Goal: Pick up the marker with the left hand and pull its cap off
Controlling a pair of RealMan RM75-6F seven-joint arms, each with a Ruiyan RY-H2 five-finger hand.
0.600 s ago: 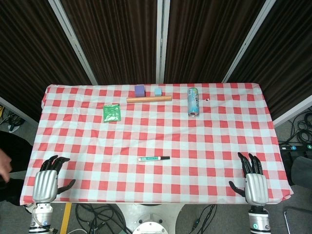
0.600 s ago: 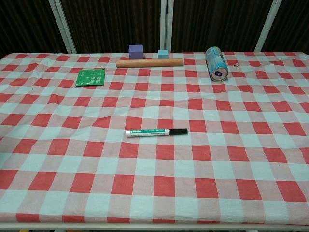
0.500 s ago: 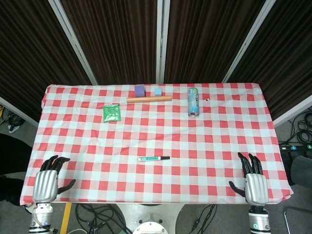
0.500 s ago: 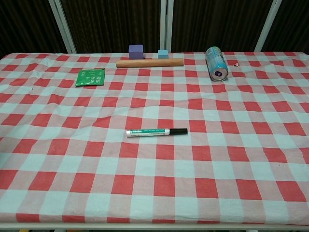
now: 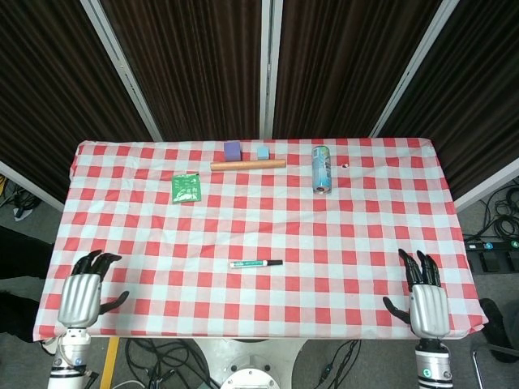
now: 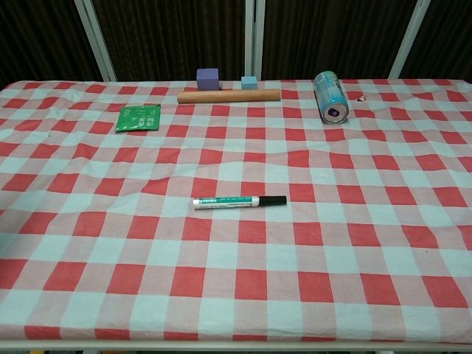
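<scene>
Nothing of the task is done as seen from the head view: the marker (image 5: 255, 264) lies capped near the middle of the desk (image 5: 365, 235), well apart from the left robot hand (image 5: 81, 296) and right robot hand (image 5: 427, 304), both empty with fingers spread at the near corners. From the chest view, no robot hand is seen; the marker (image 6: 239, 200) lies flat, black cap (image 6: 274, 200) to the right, so reach, grasp and cap removal are all judged left.

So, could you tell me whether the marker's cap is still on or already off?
On. The marker lies flat on the tablecloth with its black cap seated on its right end, and no hand touches it.
</scene>
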